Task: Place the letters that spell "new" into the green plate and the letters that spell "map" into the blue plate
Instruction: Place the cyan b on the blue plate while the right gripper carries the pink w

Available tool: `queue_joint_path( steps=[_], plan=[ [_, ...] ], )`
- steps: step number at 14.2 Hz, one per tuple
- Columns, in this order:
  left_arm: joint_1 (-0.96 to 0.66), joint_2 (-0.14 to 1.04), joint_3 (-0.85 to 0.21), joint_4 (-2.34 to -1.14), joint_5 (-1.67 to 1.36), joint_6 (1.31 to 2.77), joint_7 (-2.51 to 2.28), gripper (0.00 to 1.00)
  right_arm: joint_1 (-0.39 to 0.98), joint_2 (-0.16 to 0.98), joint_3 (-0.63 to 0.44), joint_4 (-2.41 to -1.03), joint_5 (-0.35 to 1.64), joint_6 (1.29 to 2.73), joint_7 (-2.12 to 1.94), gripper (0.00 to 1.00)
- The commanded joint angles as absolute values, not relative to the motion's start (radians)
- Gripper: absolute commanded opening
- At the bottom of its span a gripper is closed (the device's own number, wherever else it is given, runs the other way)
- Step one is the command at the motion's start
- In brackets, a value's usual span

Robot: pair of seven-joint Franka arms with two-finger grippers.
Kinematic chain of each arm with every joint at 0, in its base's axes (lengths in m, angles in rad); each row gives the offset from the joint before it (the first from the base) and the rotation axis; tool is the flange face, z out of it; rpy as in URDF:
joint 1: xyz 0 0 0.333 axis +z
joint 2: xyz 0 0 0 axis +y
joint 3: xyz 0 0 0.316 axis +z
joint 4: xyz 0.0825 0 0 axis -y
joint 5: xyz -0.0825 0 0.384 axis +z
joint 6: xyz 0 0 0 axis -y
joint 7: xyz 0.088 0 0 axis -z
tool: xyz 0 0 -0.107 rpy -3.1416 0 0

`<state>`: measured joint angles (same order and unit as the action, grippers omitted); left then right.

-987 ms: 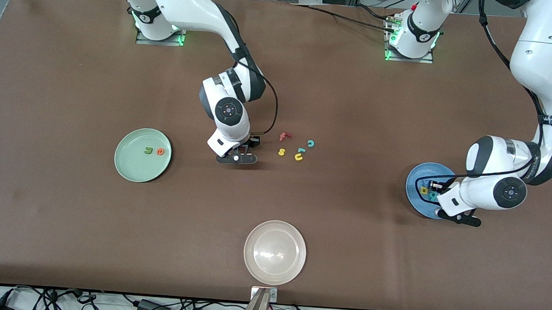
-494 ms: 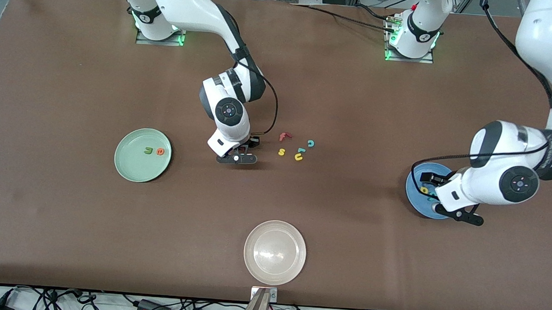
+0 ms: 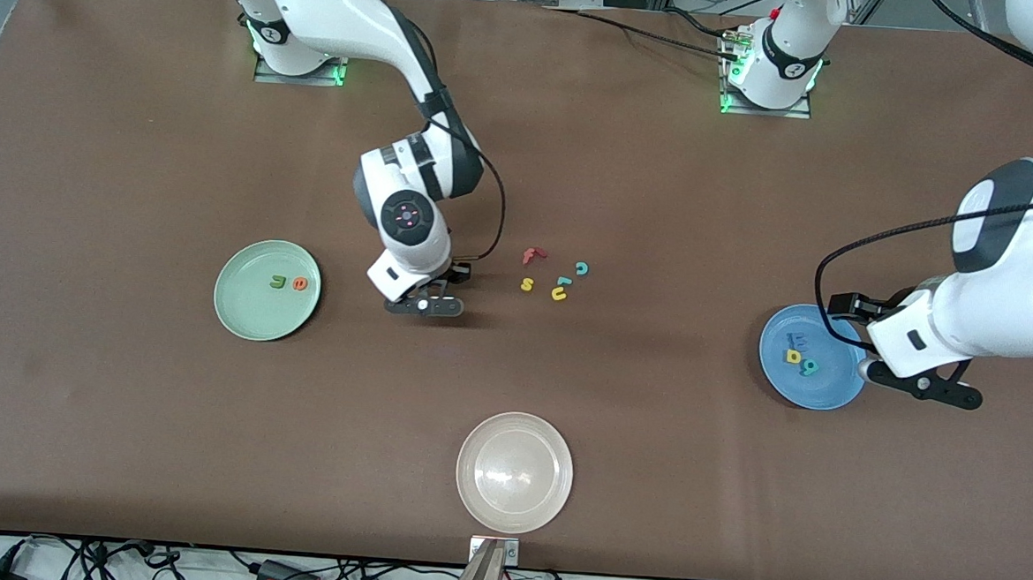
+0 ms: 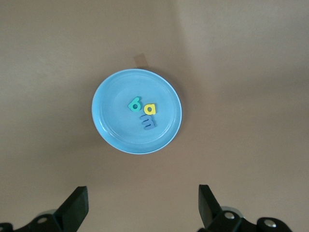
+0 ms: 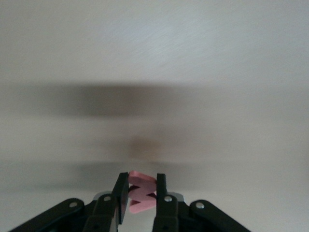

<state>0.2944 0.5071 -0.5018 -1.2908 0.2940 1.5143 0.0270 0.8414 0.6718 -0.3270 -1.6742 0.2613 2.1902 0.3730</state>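
- Right gripper (image 5: 139,198) has lifted slightly toward the green plate (image 3: 250,316), fingers pinching the pink "w" (image 5: 141,192).
- Left gripper (image 4: 142,208), fingers spread wide, has risen off the blue plate (image 4: 108,125), uncovering "m" (image 4: 148,123), "a" (image 4: 150,108), "p" (image 4: 134,104).

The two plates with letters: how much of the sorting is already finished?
Done: blue plate holds m, a, p; open left gripper is above it. Green plate has n and e. In hand: right gripper clamps the pink w. Left: drop w in the green plate.
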Motion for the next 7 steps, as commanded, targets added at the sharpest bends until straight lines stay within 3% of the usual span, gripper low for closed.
queue_joint_path(
  steps=[1, 4, 7],
  plan=[
    [0.319, 0.476, -0.508, -1.258, 0.298, 1.447, 0.041, 1.00, 0.760, 0.608, -0.377, -1.683, 0.265, 2.073, 0.217, 0.02],
    [0.362, 0.436, -0.512, -1.256, 0.278, 1.431, 0.084, 1.00, 0.713, 0.603, -0.501, -1.698, 0.264, 2.010, 0.018, 0.02],
    [0.380, 0.416, -0.499, -1.258, 0.216, 1.419, 0.090, 1.00, 0.629, 0.603, -0.529, -1.742, 0.262, 2.008, -0.179, 0.03]
  ],
)
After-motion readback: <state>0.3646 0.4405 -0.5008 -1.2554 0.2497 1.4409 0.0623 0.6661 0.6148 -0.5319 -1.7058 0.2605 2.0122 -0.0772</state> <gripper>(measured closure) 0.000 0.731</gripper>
